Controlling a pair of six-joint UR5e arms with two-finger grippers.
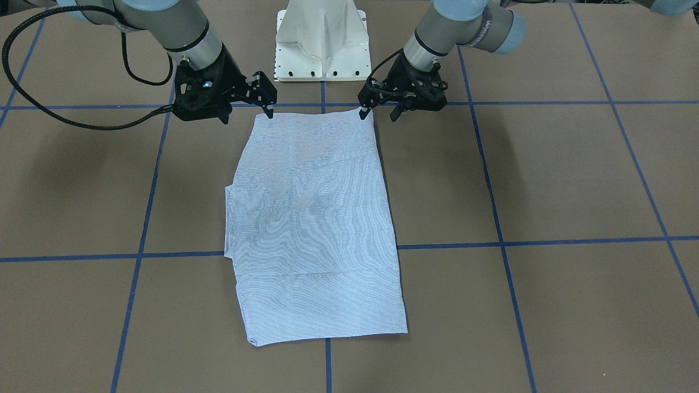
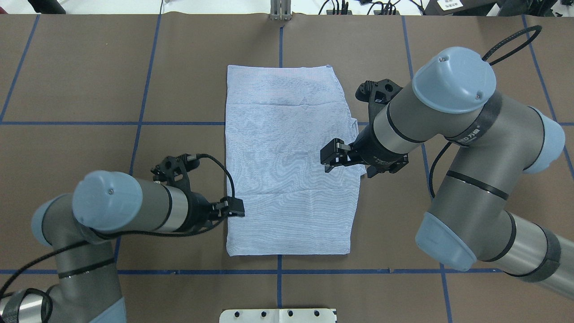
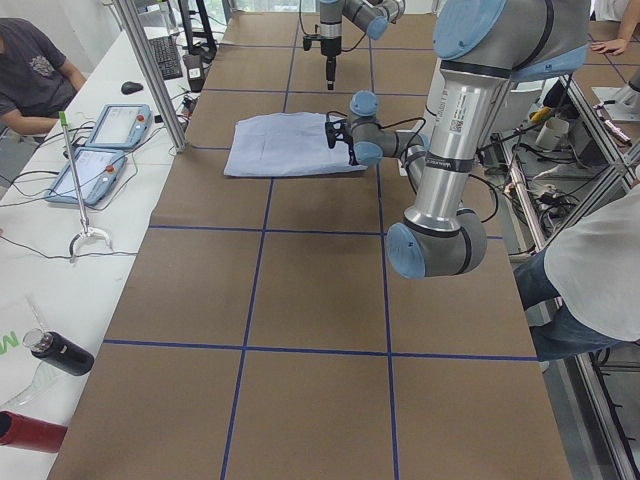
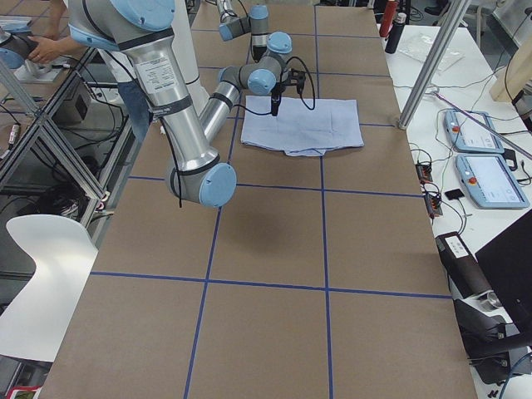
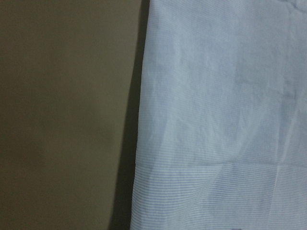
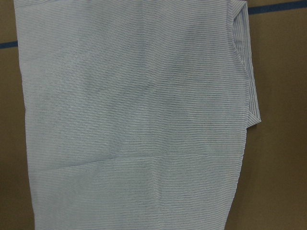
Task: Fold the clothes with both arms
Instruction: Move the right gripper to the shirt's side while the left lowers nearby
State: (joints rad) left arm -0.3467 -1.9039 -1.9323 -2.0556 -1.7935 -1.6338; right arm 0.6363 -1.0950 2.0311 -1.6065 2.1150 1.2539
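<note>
The light blue and white striped shirt (image 1: 317, 234) lies flat on the brown table, folded into a long rectangle (image 2: 287, 166). Collar, buttons and label are hidden. My left gripper (image 1: 378, 115) hangs open and empty above the shirt's robot-side left corner (image 2: 236, 208). My right gripper (image 1: 247, 115) hangs open and empty above the shirt's right side (image 2: 329, 161). The left wrist view shows the shirt's edge (image 5: 220, 120) beside bare table. The right wrist view shows the shirt's full width (image 6: 134, 120) from above. No fingers show in either wrist view.
The white pedestal base (image 1: 321, 41) stands at the robot side. Blue tape lines (image 1: 546, 240) grid the brown table. A side table with control tablets (image 3: 110, 130) and seated people flank the table's ends.
</note>
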